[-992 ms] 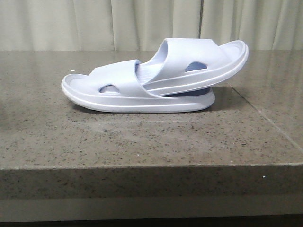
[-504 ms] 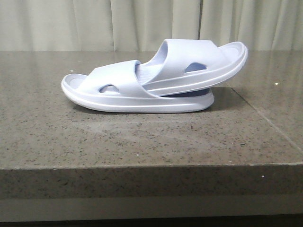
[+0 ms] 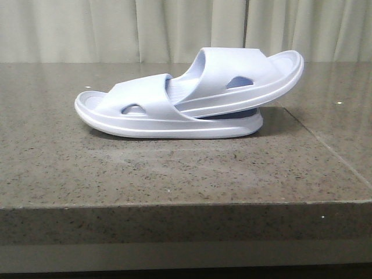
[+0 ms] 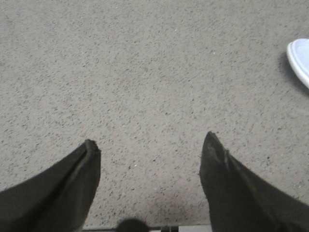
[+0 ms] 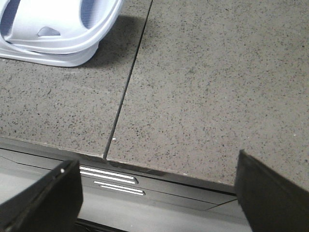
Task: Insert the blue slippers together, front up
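Note:
The two blue slippers lie on the speckled stone table in the front view. The lower slipper lies flat. The upper slipper is pushed under the lower one's strap and tilts up to the right. No gripper shows in the front view. My left gripper is open and empty over bare table, with a slipper's end at the frame's edge. My right gripper is open and empty at the table's front edge, with the slippers well away from it.
A seam runs across the table on the right and also shows in the right wrist view. The table's front edge has a dark panel below it. Pale curtains hang behind.

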Robot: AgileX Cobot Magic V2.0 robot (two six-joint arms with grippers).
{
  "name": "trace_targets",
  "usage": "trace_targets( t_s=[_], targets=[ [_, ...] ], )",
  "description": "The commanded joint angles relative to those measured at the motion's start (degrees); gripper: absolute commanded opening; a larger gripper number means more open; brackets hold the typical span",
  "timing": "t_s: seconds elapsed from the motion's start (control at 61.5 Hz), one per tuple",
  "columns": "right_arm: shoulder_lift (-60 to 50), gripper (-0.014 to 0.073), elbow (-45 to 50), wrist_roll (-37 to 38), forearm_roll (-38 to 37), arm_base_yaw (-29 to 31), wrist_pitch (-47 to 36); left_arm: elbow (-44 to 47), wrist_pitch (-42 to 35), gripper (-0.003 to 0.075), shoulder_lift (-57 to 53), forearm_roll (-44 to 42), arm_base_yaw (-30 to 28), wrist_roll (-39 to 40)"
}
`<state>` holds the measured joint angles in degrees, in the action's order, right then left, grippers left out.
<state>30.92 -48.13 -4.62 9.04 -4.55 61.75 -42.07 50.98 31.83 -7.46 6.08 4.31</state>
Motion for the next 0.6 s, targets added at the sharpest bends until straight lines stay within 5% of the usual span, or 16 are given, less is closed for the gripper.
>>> trace_targets(
  t_s=[0.0,0.13,0.358,0.504,0.586],
  targets=[
    [0.2,0.0636,-1.3,0.2,0.6,0.1,-3.9,-1.4,-5.9,0.0434,0.1,1.0,0.5,0.8],
    [0.2,0.0494,-1.3,0.2,0.6,0.1,-3.9,-1.4,-6.8,0.0343,0.1,2.7,0.5,0.8],
    [0.2,0.012,-1.3,0.2,0.7,0.1,-3.9,-1.4,-9.8,0.0101,0.1,6.1,0.5,0.8],
    [0.2,-0.0019,-1.3,0.2,0.9,0.1,-3.8,-1.4,-10.7,-0.0018,0.1,6.1,0.5,0.8],
    [0.2,-0.0069,-1.3,0.2,0.9,0.1,-3.8,-1.4,-11.5,-0.002,0.1,5.9,0.5,0.8]
  ],
)
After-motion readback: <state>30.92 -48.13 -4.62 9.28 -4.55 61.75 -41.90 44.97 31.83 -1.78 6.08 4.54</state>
